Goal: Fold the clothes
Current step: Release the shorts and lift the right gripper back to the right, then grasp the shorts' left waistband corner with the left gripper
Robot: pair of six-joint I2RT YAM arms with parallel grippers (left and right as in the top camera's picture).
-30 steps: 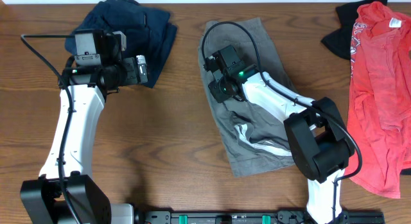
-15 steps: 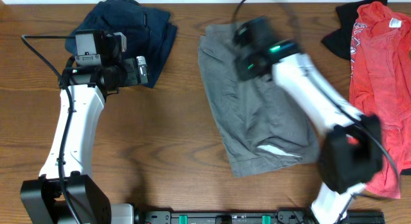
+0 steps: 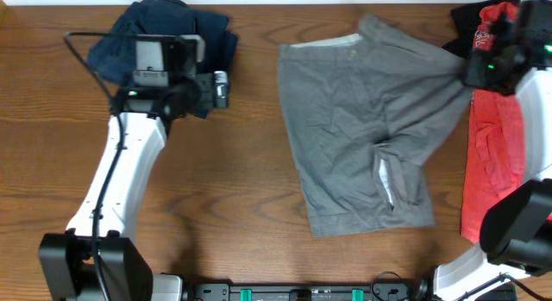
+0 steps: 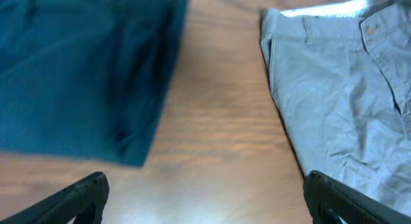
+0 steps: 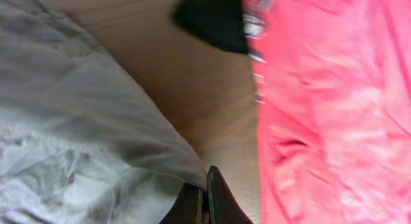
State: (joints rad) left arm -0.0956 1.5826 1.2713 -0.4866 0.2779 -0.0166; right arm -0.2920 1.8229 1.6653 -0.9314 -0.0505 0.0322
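1. Grey-khaki shorts point(image 3: 354, 137) lie spread across the middle of the table point(image 3: 224, 180). The waistband point(image 3: 323, 45) points to 12 o'clock and shows a pale inside, and the legs point to 6 o'clock. The cloth is rumpled, and a pale strip of lining point(image 3: 385, 182) shows toward 5 o'clock.
2. The right gripper point(image 3: 474, 74) is at 2 o'clock of the shorts. Its fingers are pressed together on a corner of the grey cloth, which is drawn out taut toward 3 o'clock. The right wrist view shows the fold running straight into the closed tips.
3. A red T-shirt point(image 3: 496, 172) lies along the table's 3 o'clock edge. The stretched corner reaches its near edge, and the right gripper hangs over it.
4. A black garment point(image 3: 457, 42) sits at 1 o'clock, partly under the top of the T-shirt and just beyond the held corner.
5. The left gripper point(image 3: 221, 87) is at 10 o'clock of the shorts. Its fingers are apart and hold nothing, above bare wood.
6. A navy garment point(image 3: 168, 25) is bunched at 11 o'clock. A strip of wood separates it from the shorts, and the left arm crosses its lower edge.
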